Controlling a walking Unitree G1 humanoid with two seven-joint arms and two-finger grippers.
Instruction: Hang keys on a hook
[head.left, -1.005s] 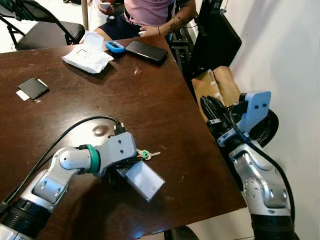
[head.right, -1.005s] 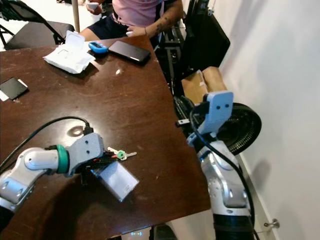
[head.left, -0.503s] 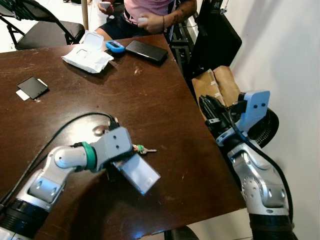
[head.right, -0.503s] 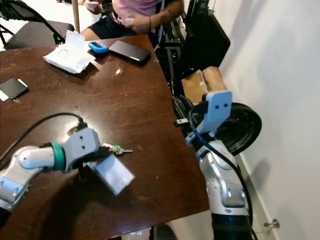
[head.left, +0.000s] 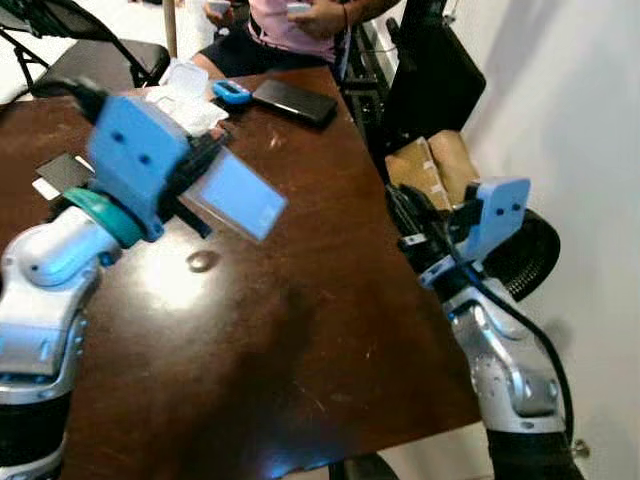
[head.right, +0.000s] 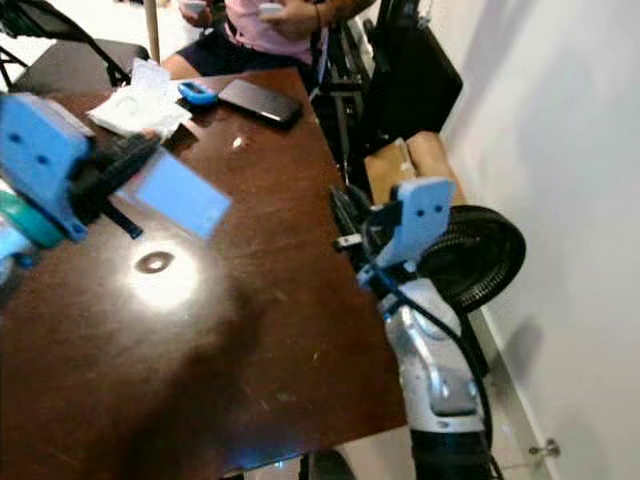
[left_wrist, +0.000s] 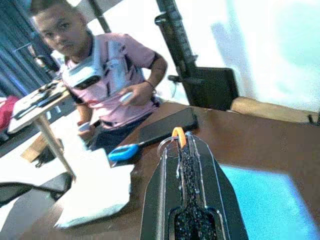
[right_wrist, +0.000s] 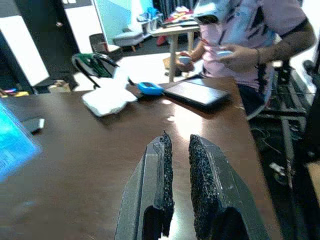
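Left wrist view, and my left gripper (left_wrist: 182, 145) has its two black fingers pressed together on the keys (left_wrist: 172, 141): a silver ring and an orange tab poke out right at the fingertips. Up in the air I go, the whole wrist raised well above the brown table (head.left: 300, 330), with a pale flat tag (head.left: 232, 195) hanging from the gripper just to the right of the fingers. Beyond my fingertips sits a black phone (left_wrist: 167, 126), and further off to one side of it a small blue device (left_wrist: 123, 151) and a white pack of wipes (left_wrist: 95, 192). Past all that, a person in a pink shirt (left_wrist: 107, 75) is seated at the far edge of the table, holding something small in each hand.

Over to my right gripper (right_wrist: 179, 150): it hangs off the table's right edge, fingers pointing across the tabletop toward the person, held a narrow gap apart with nothing between them. Ahead of those fingers lie the same phone (right_wrist: 194, 93), blue device (right_wrist: 150, 88) and wipes (right_wrist: 107, 97). A dark card (head.left: 62, 172) lies on the table under my raised left arm.
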